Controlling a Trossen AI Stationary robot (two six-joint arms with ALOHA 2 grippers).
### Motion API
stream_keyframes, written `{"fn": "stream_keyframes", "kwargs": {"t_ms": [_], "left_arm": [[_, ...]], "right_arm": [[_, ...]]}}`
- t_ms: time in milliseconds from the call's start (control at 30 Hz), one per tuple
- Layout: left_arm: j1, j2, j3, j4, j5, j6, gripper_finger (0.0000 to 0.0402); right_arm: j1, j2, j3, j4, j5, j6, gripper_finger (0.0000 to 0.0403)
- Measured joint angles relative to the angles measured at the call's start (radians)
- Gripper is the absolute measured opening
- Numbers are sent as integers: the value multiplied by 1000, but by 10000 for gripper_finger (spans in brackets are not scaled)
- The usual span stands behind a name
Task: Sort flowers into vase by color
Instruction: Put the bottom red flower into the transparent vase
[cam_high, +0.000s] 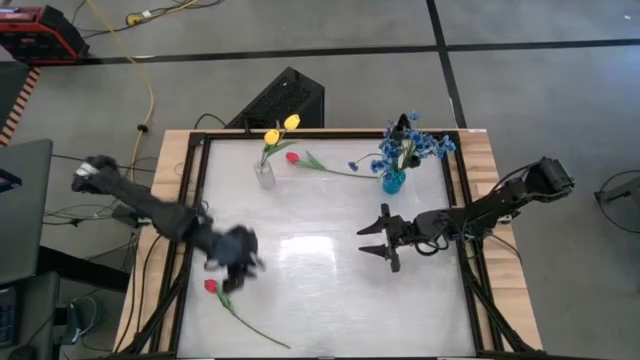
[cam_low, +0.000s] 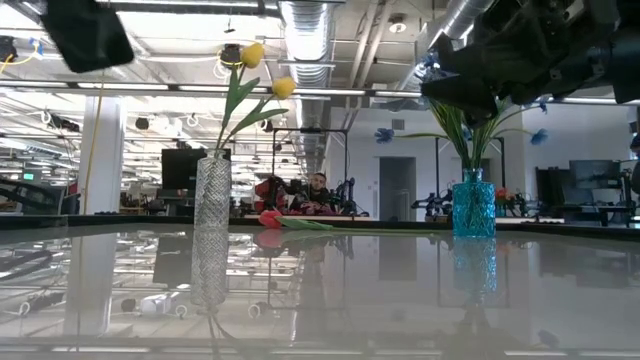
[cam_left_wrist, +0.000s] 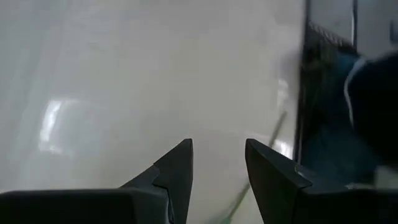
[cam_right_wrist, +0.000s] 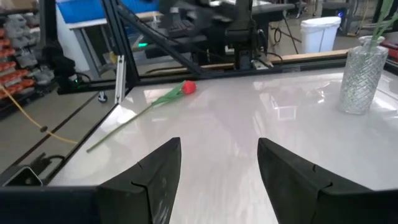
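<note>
We look down on a glossy white worktop (cam_high: 320, 290) over grey floor, cables trailing. Two yellow tulips (cam_high: 281, 130) stand in the clear vase (cam_high: 264, 175), blue sprigs (cam_high: 410, 148) in the blue vase (cam_high: 393, 182). One red tulip (cam_high: 292, 157) lies between the vases, another (cam_high: 211, 286) beside the blurred left end effector (cam_high: 238, 268), jaws parted, empty. The right end effector (cam_high: 372, 240) gapes, released. The low view shows the room behind.

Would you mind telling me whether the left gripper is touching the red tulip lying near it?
Apart. The high view shows the left gripper above the red tulip, and its wrist view shows open fingers holding nothing.
</note>
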Motion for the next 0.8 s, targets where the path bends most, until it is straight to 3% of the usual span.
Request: {"fn": "stream_keyframes", "kwargs": {"t_ms": [133,233,467,800], "left_arm": [[-189,154,0,119,-103,-59,135],[-267,279,0,191,-107,-121,135],[-332,500,0,304,112,-144,135],[-392,611,7,205,85,-10,116]], "right_arm": [[-1,0,0,-7,0,-20,239],[-1,0,0,0,0,-51,239],[-10,0,0,3,0,-83,239],[-34,0,0,2,0,-80,239]]}}
